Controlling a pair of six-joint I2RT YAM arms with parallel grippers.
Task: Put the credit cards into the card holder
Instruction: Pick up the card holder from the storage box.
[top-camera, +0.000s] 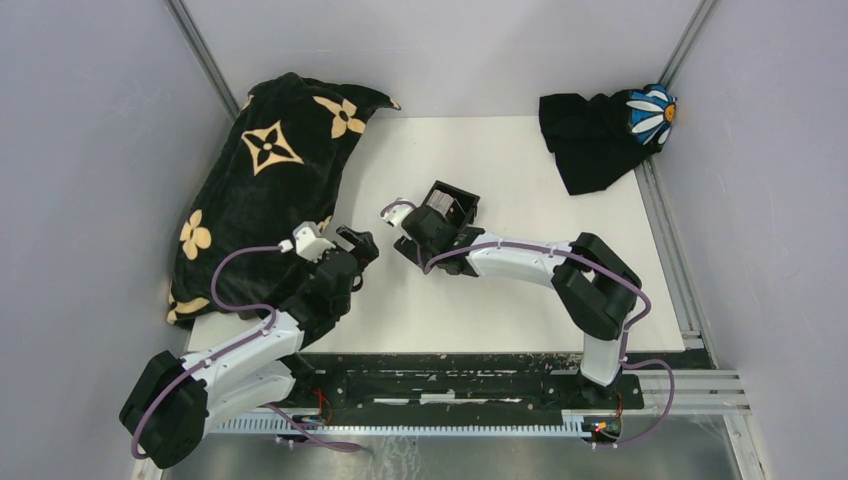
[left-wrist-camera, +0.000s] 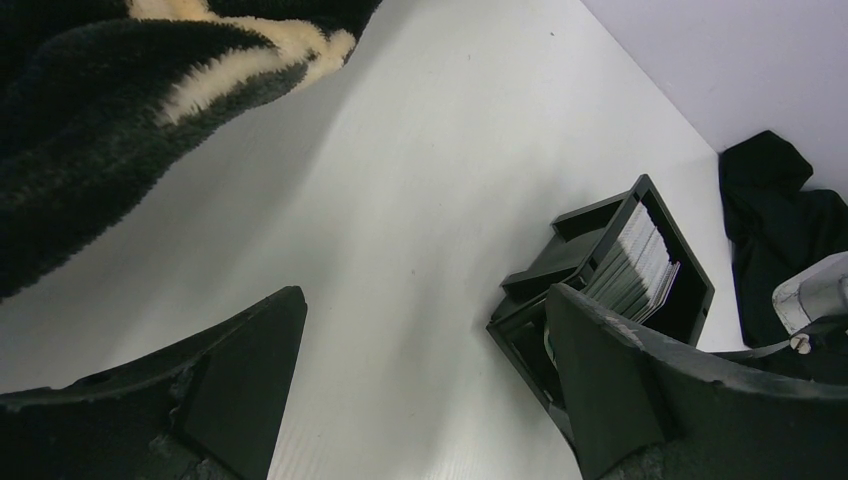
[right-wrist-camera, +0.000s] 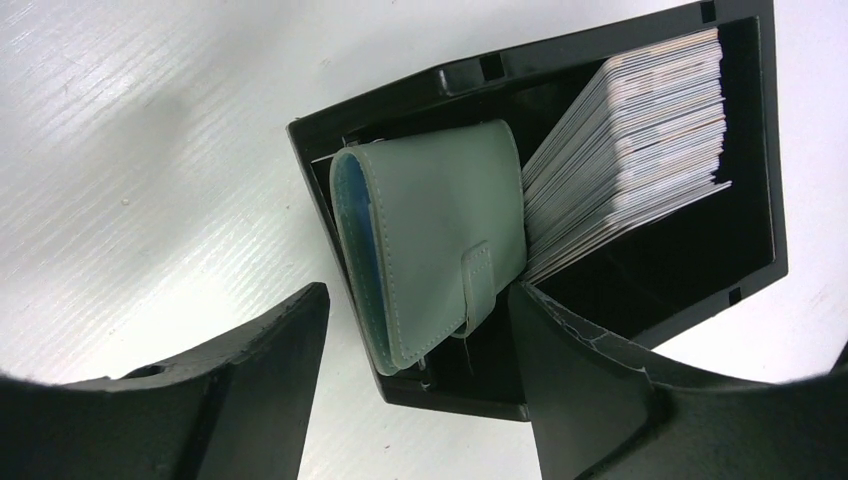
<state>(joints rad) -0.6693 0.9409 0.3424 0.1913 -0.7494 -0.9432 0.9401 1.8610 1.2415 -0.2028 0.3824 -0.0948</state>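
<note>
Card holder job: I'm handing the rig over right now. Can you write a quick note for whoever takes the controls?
Left gripper: open, empty, over bare table to the left of the black box.
Right gripper: open, empty, right above the box's near end.
Things: the credit cards lean as one stack inside the black box, which sits mid-table. The pale green card holder is tucked into the box beside them.
Done: no loose card shows on the table in any view.
Left: take out the card holder and put the cards into it. The card holder needs gripping next, then the cards.
</note>
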